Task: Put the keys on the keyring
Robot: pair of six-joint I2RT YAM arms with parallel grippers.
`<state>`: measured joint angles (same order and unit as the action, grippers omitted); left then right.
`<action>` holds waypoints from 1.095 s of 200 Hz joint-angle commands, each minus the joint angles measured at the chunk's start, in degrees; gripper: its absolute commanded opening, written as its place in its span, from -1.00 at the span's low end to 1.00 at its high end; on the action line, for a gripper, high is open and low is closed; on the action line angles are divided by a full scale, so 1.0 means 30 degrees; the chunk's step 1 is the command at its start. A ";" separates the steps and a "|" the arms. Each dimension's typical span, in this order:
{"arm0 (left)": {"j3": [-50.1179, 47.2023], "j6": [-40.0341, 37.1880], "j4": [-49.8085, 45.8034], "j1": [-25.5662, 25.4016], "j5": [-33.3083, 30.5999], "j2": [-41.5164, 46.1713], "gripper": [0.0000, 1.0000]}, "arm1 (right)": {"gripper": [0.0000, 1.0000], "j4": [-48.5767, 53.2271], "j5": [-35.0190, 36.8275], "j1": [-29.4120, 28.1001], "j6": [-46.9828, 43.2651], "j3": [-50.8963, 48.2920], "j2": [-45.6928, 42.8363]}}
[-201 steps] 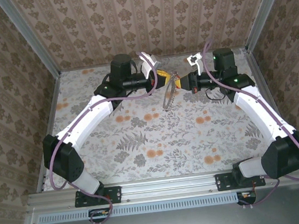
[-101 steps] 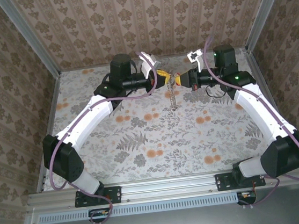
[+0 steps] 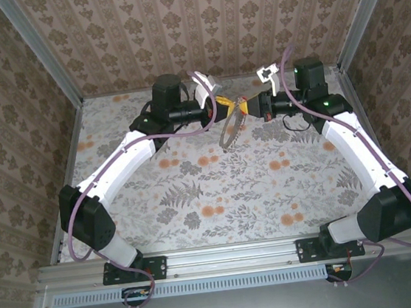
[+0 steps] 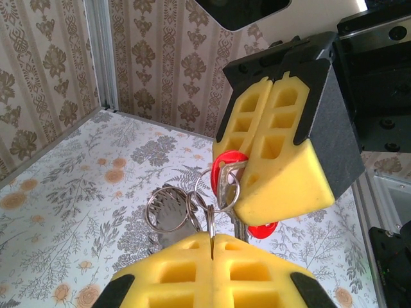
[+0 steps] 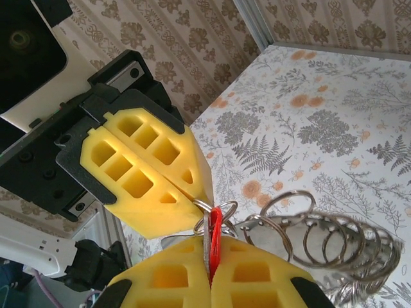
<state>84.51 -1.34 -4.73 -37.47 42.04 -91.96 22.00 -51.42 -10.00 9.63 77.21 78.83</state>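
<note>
Pinching the keyring (image 4: 191,213), left pincer (image 4: 212,247) closed, right pincer (image 5: 210,258) clamped on the red key (image 5: 216,232)

The keyring (image 4: 192,215) was smooth, bright polished metal. The keys (image 4: 225,168) bore a glossy red head, apparently plastic, on a metal blade. The left gripper (image 4: 212,247) and right gripper (image 5: 210,263) carried matt yellow pads on dull black housings. The table (image 3: 195,192) covering was a matt print.

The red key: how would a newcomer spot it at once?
At the far middle of the table, the left gripper and right gripper meet nose to nose. The red key sits pinched in the right one's yellow fingers, the only red among silver keyring loops.
</note>
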 commanded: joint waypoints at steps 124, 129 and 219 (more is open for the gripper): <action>0.0621 0.0623 0.0457 0.0216 -0.0222 0.0466 -1.00 | -1.00 0.0841 0.0251 0.0202 -0.1118 -0.1390 -0.0755; 0.0614 0.0652 0.0464 0.0218 -0.0190 0.0454 -1.00 | -1.00 0.0848 0.0264 0.0202 -0.1104 -0.1391 -0.0746; 0.0727 0.0543 0.0332 0.0189 0.0222 0.0273 -1.00 | -1.00 0.1582 -0.0097 0.0198 -0.1159 0.1312 -0.0182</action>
<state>84.51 -0.03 -4.69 -37.41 41.63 -91.96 25.41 -49.93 -9.82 7.20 76.82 78.06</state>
